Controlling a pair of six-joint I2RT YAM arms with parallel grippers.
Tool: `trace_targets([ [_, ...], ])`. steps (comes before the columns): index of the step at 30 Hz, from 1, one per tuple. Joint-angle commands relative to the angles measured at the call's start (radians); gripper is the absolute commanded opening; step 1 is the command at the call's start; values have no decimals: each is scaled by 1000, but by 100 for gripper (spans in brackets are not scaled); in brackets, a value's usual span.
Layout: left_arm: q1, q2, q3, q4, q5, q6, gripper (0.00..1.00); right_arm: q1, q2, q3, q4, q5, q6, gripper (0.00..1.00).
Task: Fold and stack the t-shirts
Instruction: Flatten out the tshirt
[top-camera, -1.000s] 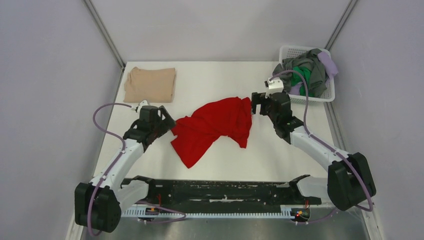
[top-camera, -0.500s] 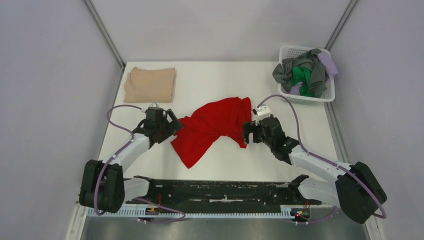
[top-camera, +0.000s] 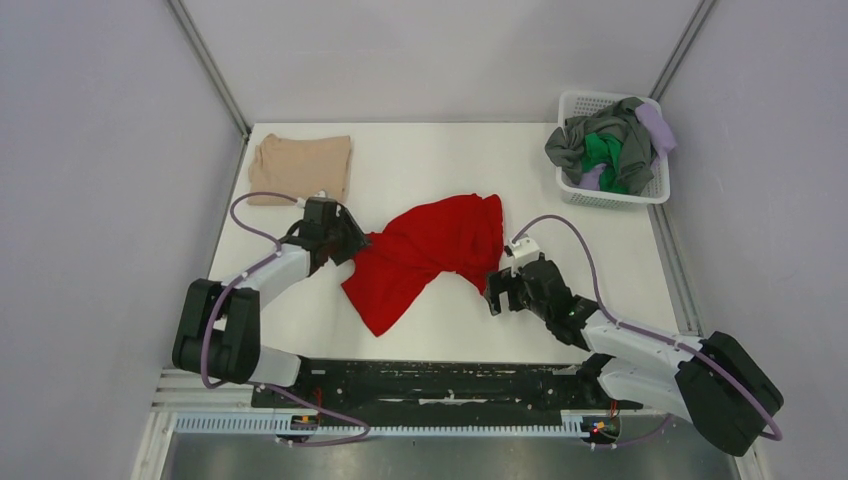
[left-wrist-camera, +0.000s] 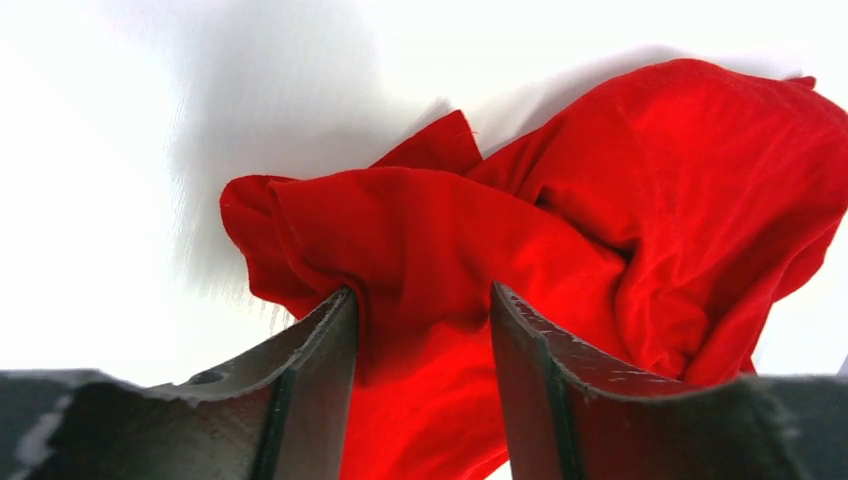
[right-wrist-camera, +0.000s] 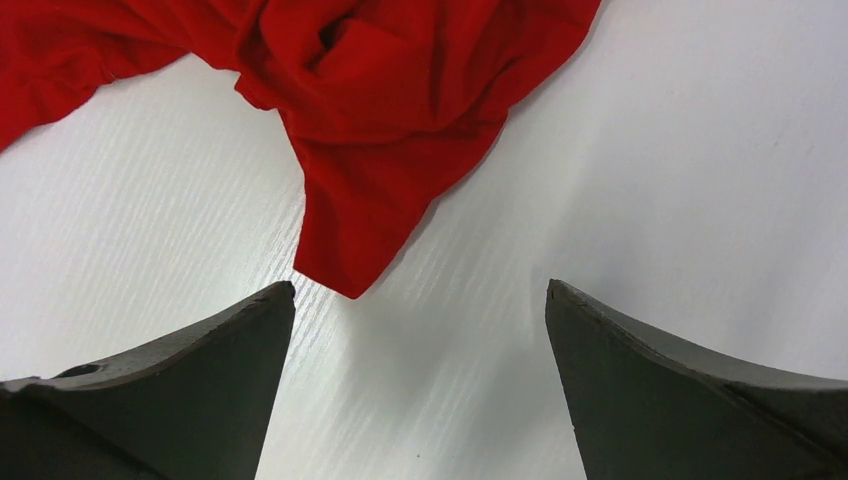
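Progress: barely under way. One beige t-shirt (top-camera: 300, 168) is lying folded at the far left corner of the worktop (top-camera: 440, 150), and nothing is stacking on it yet.
Shirt being worked: the red t-shirt (top-camera: 430, 250) is lying crumpled in the middle of the worktop, neither spread flat nor folded.
Left pincer (left-wrist-camera: 420, 300): I am closing on a bunched fold at the left edge of the red t-shirt. Cloth is filling the gap between my fingers, though I am not yet gripping it.
Right pincer (right-wrist-camera: 420, 285): I am holding it spread and empty, low over bare worktop. The shirt's near right corner is pointing into the gap just ahead, touching neither finger.
Waiting: a grey t-shirt (top-camera: 600, 122), a green t-shirt (top-camera: 603, 152) and a lavender t-shirt (top-camera: 657, 126) are sitting heaped in the white basket (top-camera: 612, 198) at the far right corner, well apart from both arms.
Left to do: by my reckoning, nearly everything. The red one is needing flattening, folding and placing on the beige one, and then the basket's three are waiting their turn.
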Motion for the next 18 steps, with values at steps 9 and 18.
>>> trace_targets([
  [9,-24,-20,55,3,5,14,11,47,73,4,128,10,4,96],
  [18,-38,-107,44,-18,-10,28,2,136,318,121,224,187,-3,80],
])
